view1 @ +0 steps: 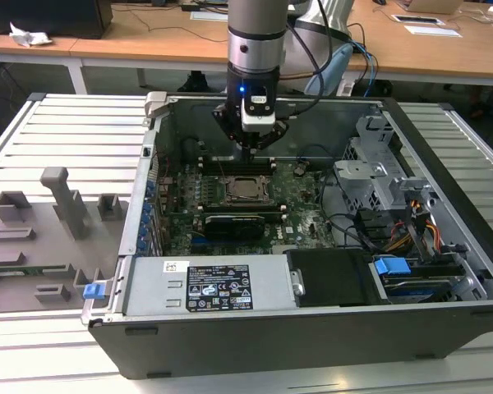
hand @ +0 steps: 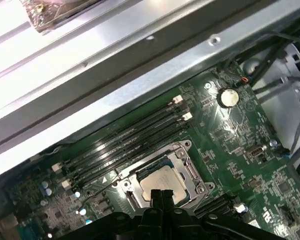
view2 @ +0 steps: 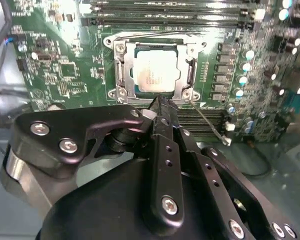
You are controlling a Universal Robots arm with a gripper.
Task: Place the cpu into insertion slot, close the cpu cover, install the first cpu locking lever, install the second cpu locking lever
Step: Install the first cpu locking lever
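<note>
Our gripper (view2: 160, 104) hangs just above the edge of the insertion slot (view2: 126, 75), fingers (view2: 162, 131) pressed together on nothing, maybe so its thin tip can push small parts. We see the cpu (view2: 156, 70) lying flat in the slot, the cpu cover (view2: 150, 40) down around it to hold it, and one thin lever (view2: 210, 125) sticking out loose.

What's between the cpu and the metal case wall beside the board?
In the first wrist view, long black memory slots lie between the cpu and the case wall.
</note>
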